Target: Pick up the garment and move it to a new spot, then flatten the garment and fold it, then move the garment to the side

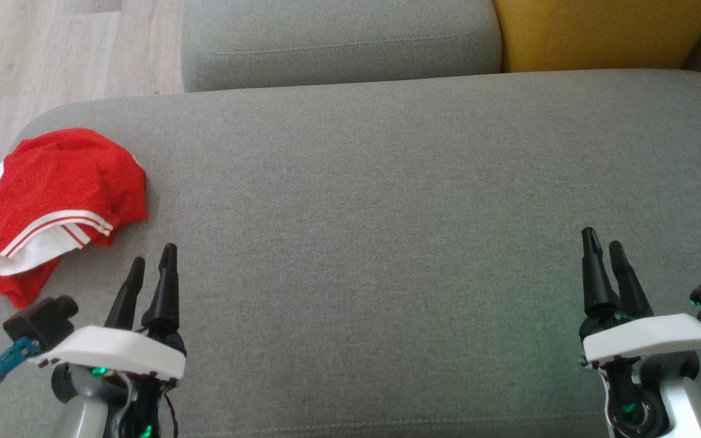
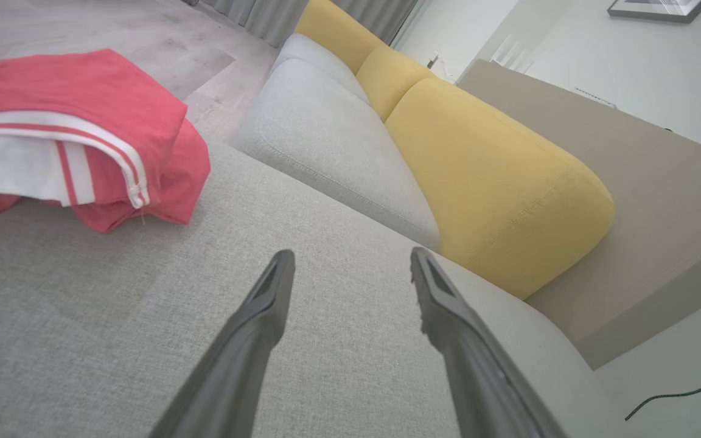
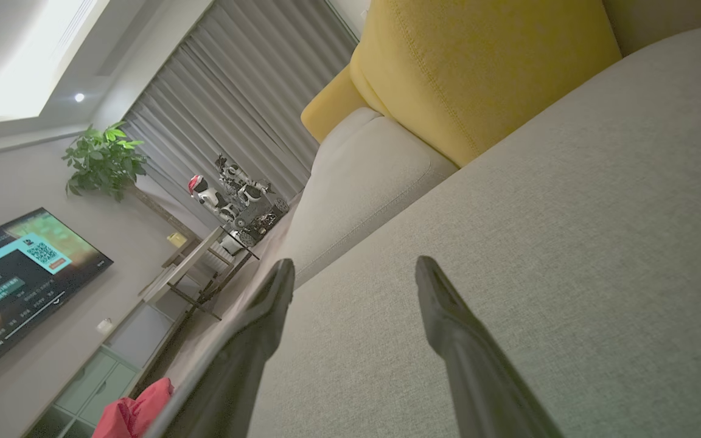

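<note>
The garment [image 1: 52,207] is red with white stripes and lies crumpled at the left end of the grey sofa seat [image 1: 375,201], partly over its edge. In the left wrist view the garment [image 2: 70,134] fills the upper left. My left gripper [image 1: 154,267] hovers open just right of and below the garment, apart from it, nothing between its fingers [image 2: 277,286]. My right gripper [image 1: 604,243] stands open near the seat's right front, over bare cushion. A red corner of the garment [image 3: 134,413] shows low in the right wrist view.
A grey back cushion [image 1: 338,42] and a yellow cushion [image 1: 600,30] line the far edge of the seat. Wooden floor [image 1: 34,55] lies beyond the left end. A TV [image 3: 16,280], a plant [image 3: 104,161] and a low table [image 3: 204,267] stand across the room.
</note>
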